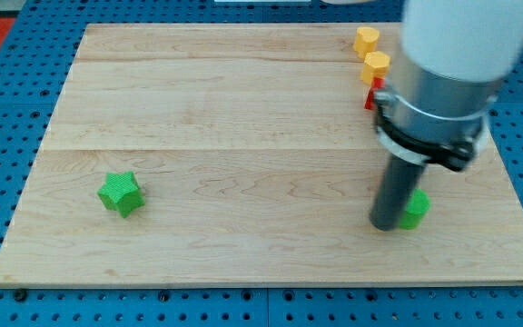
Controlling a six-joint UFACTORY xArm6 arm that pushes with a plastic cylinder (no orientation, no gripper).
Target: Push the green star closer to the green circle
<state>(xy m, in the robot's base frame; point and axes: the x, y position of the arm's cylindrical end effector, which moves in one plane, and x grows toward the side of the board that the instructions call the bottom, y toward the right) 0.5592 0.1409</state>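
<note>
Tip (385, 226) sits near-right on the counter (243, 109), touching the green circle (416, 210). Green star (120, 193) well apart, near-left. No fingers on this rod.

My tip (385, 224) rests low at the view's right, rod upright.

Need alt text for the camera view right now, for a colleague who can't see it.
My tip rests beside the green circle at the board's lower right, far from the green star at lower left. Two yellow blocks and a partly hidden red block sit at the top right.
</note>
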